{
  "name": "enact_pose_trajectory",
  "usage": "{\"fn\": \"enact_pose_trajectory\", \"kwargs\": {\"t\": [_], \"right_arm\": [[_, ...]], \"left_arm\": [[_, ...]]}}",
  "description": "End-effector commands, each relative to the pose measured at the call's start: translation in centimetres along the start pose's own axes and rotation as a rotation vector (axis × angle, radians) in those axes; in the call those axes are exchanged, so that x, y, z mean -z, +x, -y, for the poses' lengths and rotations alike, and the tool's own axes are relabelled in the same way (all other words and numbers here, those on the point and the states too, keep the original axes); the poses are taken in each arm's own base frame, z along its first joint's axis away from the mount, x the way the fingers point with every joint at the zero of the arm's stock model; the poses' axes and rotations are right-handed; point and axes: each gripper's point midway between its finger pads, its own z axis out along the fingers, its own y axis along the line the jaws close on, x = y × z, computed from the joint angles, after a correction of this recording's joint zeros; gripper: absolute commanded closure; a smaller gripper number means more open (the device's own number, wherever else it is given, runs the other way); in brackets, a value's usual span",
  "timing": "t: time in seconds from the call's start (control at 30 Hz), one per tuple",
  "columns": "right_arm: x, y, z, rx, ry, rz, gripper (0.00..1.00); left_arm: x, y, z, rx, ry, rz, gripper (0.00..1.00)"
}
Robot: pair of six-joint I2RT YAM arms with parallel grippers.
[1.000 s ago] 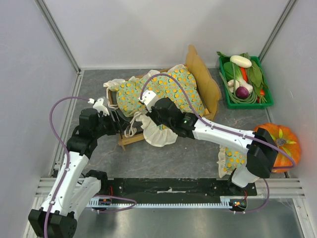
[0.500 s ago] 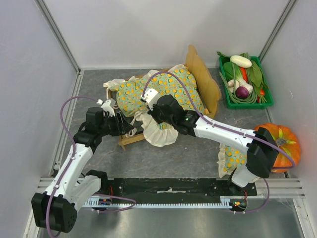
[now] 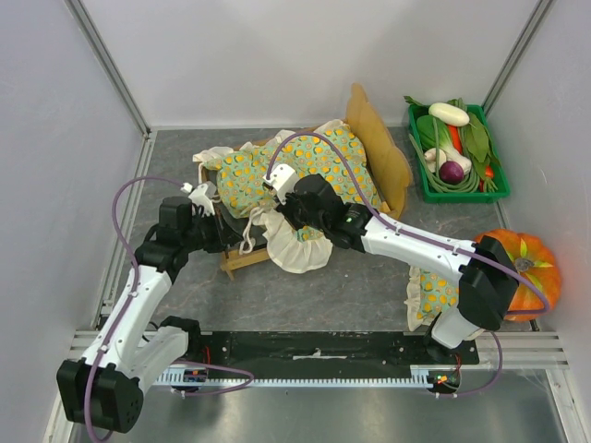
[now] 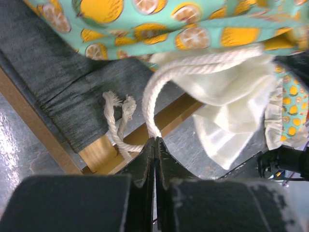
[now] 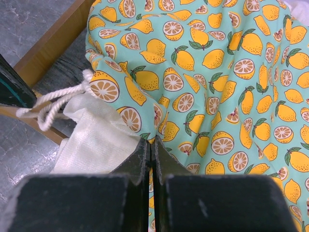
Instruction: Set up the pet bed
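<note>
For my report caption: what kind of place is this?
Probably a robot test cell, not a home: bare white walls, aluminium posts, and a green crate of toy-like vegetables.

Bright, even overhead light; the wrist views go soft at the near edge.
The top view is sharp, with only faint shadows on the grey worktop (image 3: 323,295). Up close, the left claw (image 4: 154,141) and right claw (image 5: 150,144) blur darkly, while the white cord (image 4: 149,96) and printed fabric (image 5: 231,72) stay crisp. Pale glare streaks the worktop at left.
</note>
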Motion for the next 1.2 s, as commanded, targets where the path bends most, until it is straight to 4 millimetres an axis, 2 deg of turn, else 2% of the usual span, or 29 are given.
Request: {"fn": "enact_pose_trajectory", "kwargs": {"t": [0.0,0.1,0.13,0.17,0.3,0.47,0.5,0.6,0.67,0.83,0.9,0.93,0.97,1.07,1.17], "right_arm": [[0.5,-2.7,0.7,-0.005,0.002,0.07,1.0],[0.5,-2.9,0.6,-0.006,-0.004,0.074,1.0],[0.5,-2.8,0.5,-0.029,-0.006,0.074,1.0],[0.5,-3.0,0.5,-0.032,-0.007,0.077,1.0],[0.6,-3.1,0.4,-0.034,-0.013,0.081,1.0],[0.9,-3.4,0.9,-0.042,-0.002,0.092,1.0],[0.9,-3.4,1.0,-0.041,-0.003,0.09,1.0],[1.0,-3.6,1.1,-0.045,-0.005,0.097,1.0],[1.1,-3.7,1.0,-0.049,-0.008,0.101,1.0],[1.2,-3.7,0.8,-0.06,-0.017,0.108,1.0],[1.2,-3.7,0.6,-0.062,-0.026,0.111,1.0],[1.1,-3.6,0.5,-0.063,-0.031,0.108,1.0],[1.1,-3.6,0.4,-0.066,-0.033,0.108,1.0],[1.1,-3.4,0.3,-0.07,-0.037,0.105,1.0],[1.4,-3.2,0.3,-0.075,-0.037,0.105,1.0]], "left_arm": [[3.3,-4.1,4.4,-0.1,0.117,0.1,0.98],[3.9,-4.1,4.7,-0.117,0.116,0.094,0.98],[3.8,-3.9,4.3,-0.113,0.102,0.091,0.9],[3.5,-3.7,3.8,-0.109,0.081,0.089,0.98],[3.2,-2.6,4.0,-0.093,0.116,0.054,0.98],[5.0,-2.7,6.1,-0.078,0.193,0.07,0.98],[5.9,-3.3,7.2,-0.084,0.225,0.089,0.98],[7.5,-3.2,9.7,-0.076,0.332,0.068,0.98],[8.0,-2.4,10.5,-0.066,0.383,0.029,0.98],[7.8,1.9,9.8,-0.008,0.419,-0.139,0.98],[7.5,3.1,9.4,0.003,0.423,-0.17,0.98],[7.0,3.5,8.2,0.017,0.355,-0.172,0.98],[6.3,3.9,7.1,0.032,0.306,-0.182,0.8],[4.8,4.1,4.3,0.053,0.157,-0.177,0.46],[4.1,2.5,3.1,0.048,0.078,-0.113,0.38]]}}
